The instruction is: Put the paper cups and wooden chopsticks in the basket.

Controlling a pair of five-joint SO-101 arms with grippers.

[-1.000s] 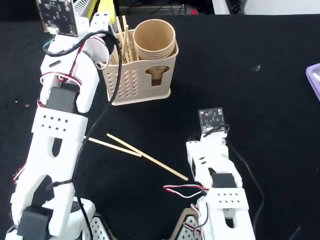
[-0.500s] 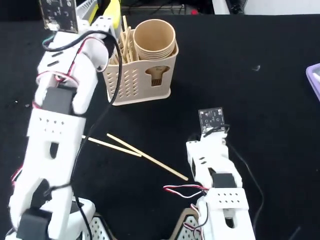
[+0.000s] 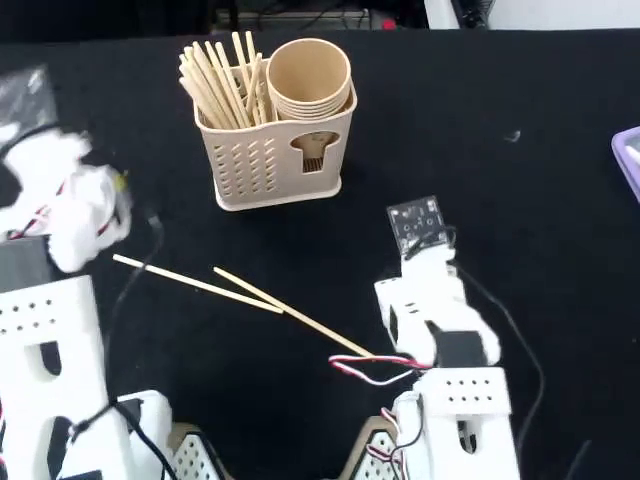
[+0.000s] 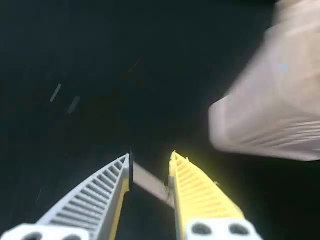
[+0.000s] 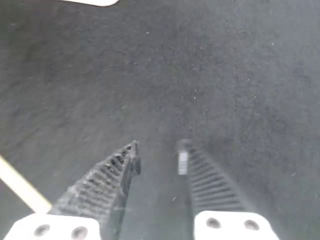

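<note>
The left arm [image 3: 60, 210] has swung back from the basket [image 3: 275, 150].

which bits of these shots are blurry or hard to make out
High view: the left arm is a white smear at its upper end, while the basket and the loose chopsticks are crisp. Left wrist view: the basket is a pale streaked blur, the left gripper clearer. Right wrist view: the right gripper is dim and soft-edged.

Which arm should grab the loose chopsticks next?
Left, likely: the left claw, open, straddles what looks like a loose chopstick. The right claw, also open, has a chopstick only beside it.
</note>
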